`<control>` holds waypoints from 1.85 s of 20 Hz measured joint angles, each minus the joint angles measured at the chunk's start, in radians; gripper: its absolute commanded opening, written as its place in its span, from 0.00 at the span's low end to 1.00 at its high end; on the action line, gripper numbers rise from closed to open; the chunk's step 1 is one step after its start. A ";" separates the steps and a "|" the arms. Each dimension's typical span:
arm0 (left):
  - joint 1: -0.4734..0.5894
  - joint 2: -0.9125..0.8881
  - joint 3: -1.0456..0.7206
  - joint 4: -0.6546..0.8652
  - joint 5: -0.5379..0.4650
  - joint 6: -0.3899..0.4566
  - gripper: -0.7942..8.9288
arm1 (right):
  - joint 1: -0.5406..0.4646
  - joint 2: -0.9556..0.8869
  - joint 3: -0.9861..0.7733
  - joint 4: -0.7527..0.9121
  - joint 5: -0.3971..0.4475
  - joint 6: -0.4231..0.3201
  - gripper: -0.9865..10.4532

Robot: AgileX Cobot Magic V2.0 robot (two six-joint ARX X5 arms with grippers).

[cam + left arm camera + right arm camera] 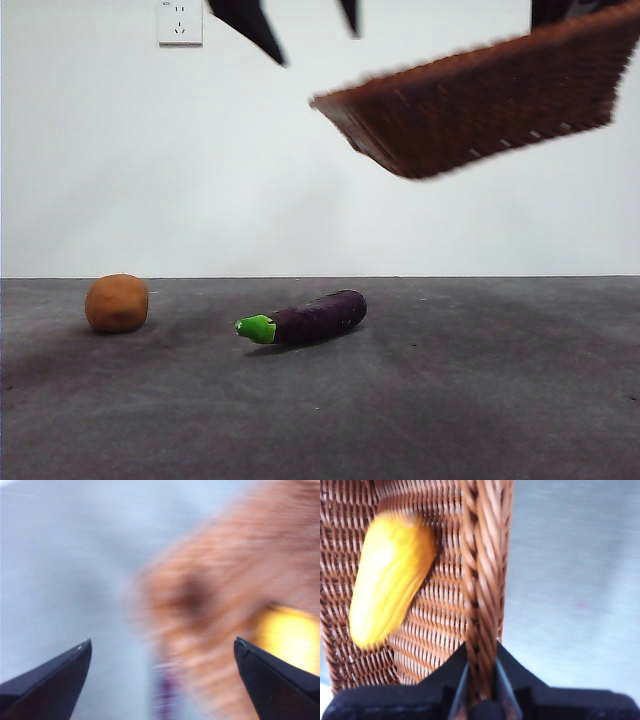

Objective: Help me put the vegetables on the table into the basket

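Lying inside the lifted basket point(440, 615) (rim pinched): corn cob point(390, 577).

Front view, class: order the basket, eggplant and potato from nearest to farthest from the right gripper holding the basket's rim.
1. Basket: clamped at its rim by the right gripper, lifted and tilted at upper right.
2. Eggplant: on the table, below and left of the basket.
3. Potato: on the table, far left.

A plain white wall point(150, 180) carries a white power socket point(180, 22) high up, evenly lit.
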State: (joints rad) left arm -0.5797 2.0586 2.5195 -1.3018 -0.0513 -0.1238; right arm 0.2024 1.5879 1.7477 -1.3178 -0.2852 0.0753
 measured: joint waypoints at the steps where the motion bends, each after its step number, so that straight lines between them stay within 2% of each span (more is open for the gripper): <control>1: 0.022 -0.018 0.003 -0.018 -0.079 0.006 0.57 | -0.001 0.000 0.000 0.000 0.029 -0.005 0.08; 2: 0.050 -0.028 0.009 -0.018 -0.099 0.010 0.57 | -0.008 0.000 0.000 0.000 0.040 -0.011 0.08; 5: 0.141 -0.030 0.010 -0.018 -0.019 0.002 0.57 | -0.025 0.000 0.000 0.001 0.040 -0.020 0.08; 8: 0.216 -0.030 -0.040 -0.016 -0.026 0.005 0.57 | -0.051 0.000 0.000 0.001 0.041 -0.029 0.08; 13: 0.337 -0.030 -0.348 -0.014 0.009 0.008 0.57 | -0.102 0.000 0.000 0.001 0.041 -0.062 0.08; 17: 0.363 -0.028 -0.595 0.047 -0.024 0.008 0.57 | -0.130 0.000 0.000 0.001 0.039 -0.076 0.08; 23: 0.383 -0.028 -0.809 0.262 -0.014 0.003 0.57 | -0.132 0.000 0.000 0.002 0.035 -0.092 0.08; 26: 0.374 -0.028 -0.847 0.352 -0.014 -0.001 0.57 | -0.132 0.000 0.000 0.002 0.035 -0.095 0.08; 30: 0.375 -0.027 -0.858 0.397 -0.016 -0.001 0.57 | -0.132 0.000 0.000 0.002 0.035 -0.095 0.08; 37: 0.375 0.000 -0.858 0.375 0.032 -0.019 0.56 | -0.132 0.000 0.000 0.001 0.035 -0.098 0.08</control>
State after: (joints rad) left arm -0.2043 2.0583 1.6615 -0.9268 -0.0193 -0.1425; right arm 0.0708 1.5879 1.7477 -1.3167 -0.2504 -0.0231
